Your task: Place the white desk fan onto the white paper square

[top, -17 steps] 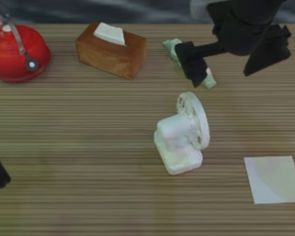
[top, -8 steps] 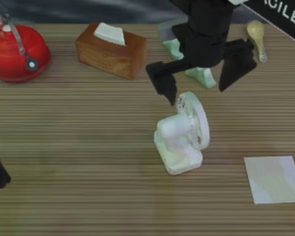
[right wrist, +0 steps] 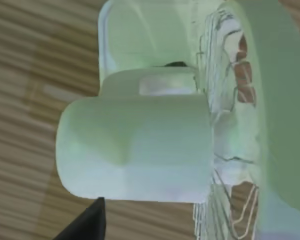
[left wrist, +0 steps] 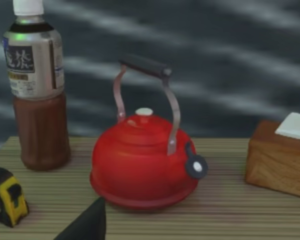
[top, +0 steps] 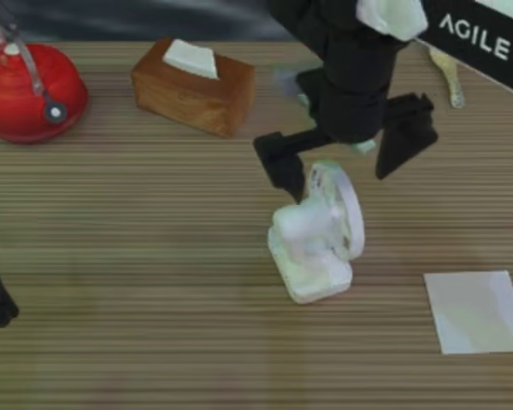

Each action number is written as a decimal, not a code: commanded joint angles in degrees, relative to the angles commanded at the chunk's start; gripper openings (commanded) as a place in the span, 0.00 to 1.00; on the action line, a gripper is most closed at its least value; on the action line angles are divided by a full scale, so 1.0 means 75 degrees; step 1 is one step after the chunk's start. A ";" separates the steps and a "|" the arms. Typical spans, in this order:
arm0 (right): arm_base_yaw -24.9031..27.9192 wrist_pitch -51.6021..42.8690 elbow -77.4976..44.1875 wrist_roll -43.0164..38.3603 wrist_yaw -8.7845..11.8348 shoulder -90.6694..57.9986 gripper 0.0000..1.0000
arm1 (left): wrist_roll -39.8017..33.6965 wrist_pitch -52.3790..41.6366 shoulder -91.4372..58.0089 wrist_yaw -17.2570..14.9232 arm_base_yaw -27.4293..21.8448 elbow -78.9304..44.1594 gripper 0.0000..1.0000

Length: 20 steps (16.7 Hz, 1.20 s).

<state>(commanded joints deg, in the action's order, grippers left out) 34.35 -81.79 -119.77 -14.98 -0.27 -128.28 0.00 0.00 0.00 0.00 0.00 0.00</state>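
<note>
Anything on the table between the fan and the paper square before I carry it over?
Nothing: in the top view only bare striped tabletop separates the white desk fan from the white paper square.

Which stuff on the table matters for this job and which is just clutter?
Job: white desk fan, white paper square, right gripper open over the fan.
Clutter: red kettle, tissue box, bottle, tape measure.

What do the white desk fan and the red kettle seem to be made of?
The white desk fan looks like matte moulded plastic: smooth rounded housing, thin ringed grille. The red kettle looks like glossy enamelled metal, judging by its shine, with a thin metal-looking bail and a dark grip. Neither material is certain.
</note>
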 joint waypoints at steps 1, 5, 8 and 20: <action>0.0006 0.0259 0.0284 -0.0006 0.0000 0.0033 1.00 | 0.0000 0.0000 0.0000 0.0000 0.0000 0.0000 1.00; 0.0019 0.0613 0.0650 -0.0017 0.0001 0.0074 1.00 | 0.0000 0.0000 0.0000 0.0000 0.0000 0.0000 1.00; 0.0019 0.0613 0.0650 -0.0017 0.0001 0.0074 0.92 | 0.0000 0.0000 0.0000 0.0000 0.0000 0.0000 1.00; 0.0019 0.0613 0.0650 -0.0017 0.0001 0.0074 0.02 | 0.0000 0.0000 0.0000 0.0000 0.0000 0.0000 1.00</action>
<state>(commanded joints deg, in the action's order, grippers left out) 34.50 -77.19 -114.89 -15.11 -0.27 -127.72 0.00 0.00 0.00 0.00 0.00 0.00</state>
